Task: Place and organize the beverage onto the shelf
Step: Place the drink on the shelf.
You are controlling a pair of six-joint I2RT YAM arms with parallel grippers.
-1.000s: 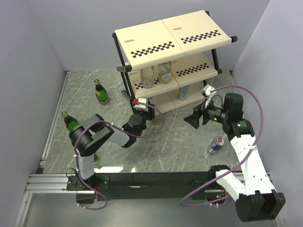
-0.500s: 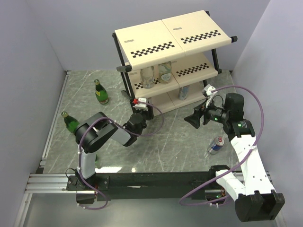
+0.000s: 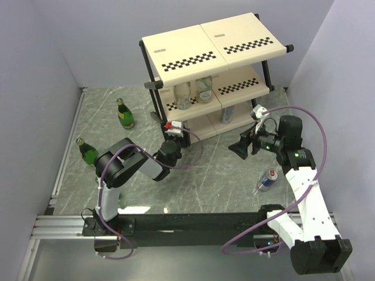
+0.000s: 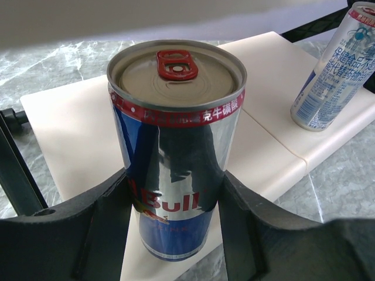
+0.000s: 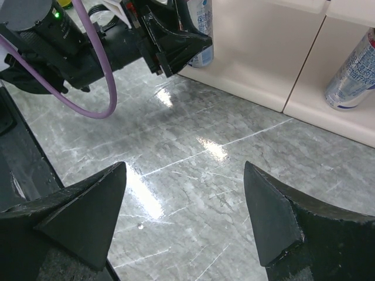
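Note:
A silver-and-blue can (image 4: 176, 146) stands upright on the front edge of the shelf's lowest cream panel (image 4: 70, 129), and my left gripper (image 4: 176, 184) is shut on its sides. From above, that gripper (image 3: 174, 133) is at the shelf's (image 3: 234, 29) bottom tier. A second can (image 4: 329, 70) stands further right on the same tier (image 5: 263, 52). A third can (image 3: 268, 180) stands on the table by my right arm. Two clear bottles (image 3: 193, 93) stand on the middle tier. Green bottles (image 3: 124, 114) (image 3: 88, 152) stand at the left. My right gripper (image 5: 184, 175) hangs open over bare marble.
The shelf's black frame post (image 4: 14, 170) stands just left of the held can. The left arm's purple cable (image 5: 99, 76) loops in front of my right gripper. Grey walls close in the table on the left, back and right.
The left arm's elbow has swung a little to the right, uncovering more of the near green bottle. Its gripper stays at the shelf with the can. The right arm has not moved.

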